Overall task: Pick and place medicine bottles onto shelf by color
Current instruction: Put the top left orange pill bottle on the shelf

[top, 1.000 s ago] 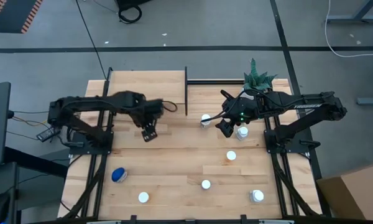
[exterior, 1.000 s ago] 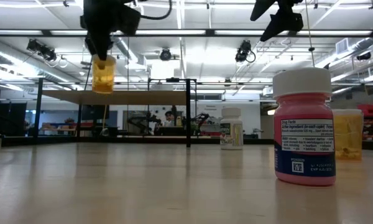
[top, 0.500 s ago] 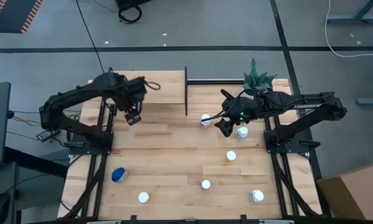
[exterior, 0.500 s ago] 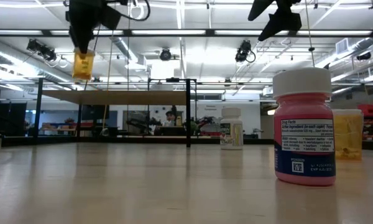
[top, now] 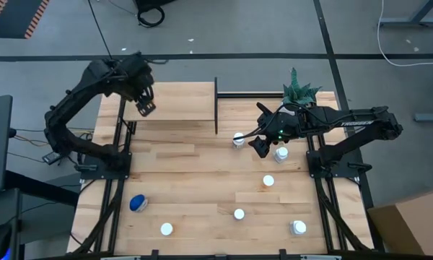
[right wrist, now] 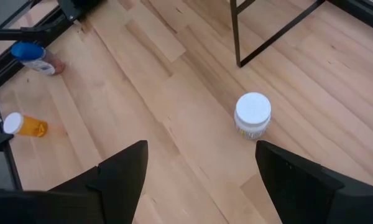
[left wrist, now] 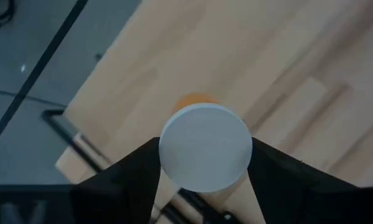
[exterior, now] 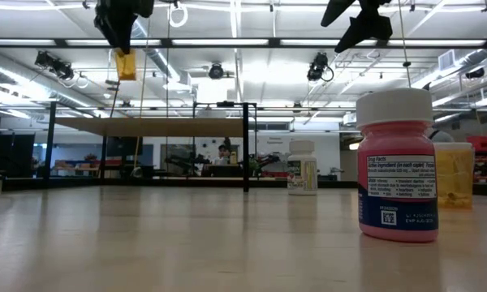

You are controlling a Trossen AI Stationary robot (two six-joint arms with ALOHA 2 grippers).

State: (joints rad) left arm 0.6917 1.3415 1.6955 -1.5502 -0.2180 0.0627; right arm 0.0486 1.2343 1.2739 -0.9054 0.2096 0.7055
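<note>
My left gripper [top: 146, 106] is high over the left end of the shelf [top: 175, 101], a light-wood board on a thin black frame, and is shut on an orange bottle [exterior: 126, 64] with a white cap. My right gripper [top: 263, 146] hangs open above the table, between two white-capped bottles [top: 238, 139] [top: 280, 153] that stand on their bases. In the right wrist view a white bottle [right wrist: 253, 115] stands ahead of the open fingers. Other bottles stand nearer the table's near edge, among them a blue one [top: 137, 204]. My left gripper pinches the orange bottle at its white cap [left wrist: 205, 146], one dark finger [left wrist: 140, 171] on each side. The fingers come from above, pointing down. The bottle hangs below them, about upright, lifted clear, with its orange body [exterior: 126, 68] above the shelf board.
A white pot with a spiky green plant [top: 300, 92] stands at the far right corner. In the low view a pink bottle [exterior: 398, 170], a white one [exterior: 302, 167] and an orange one [exterior: 454, 174] stand on the table. The shelf's black post [top: 216, 105] rises mid-table.
My left gripper has carried the orange bottle up and toward the table's far left corner, from over the table in front of the shelf to above the shelf's left end. It has stayed shut on the bottle.
</note>
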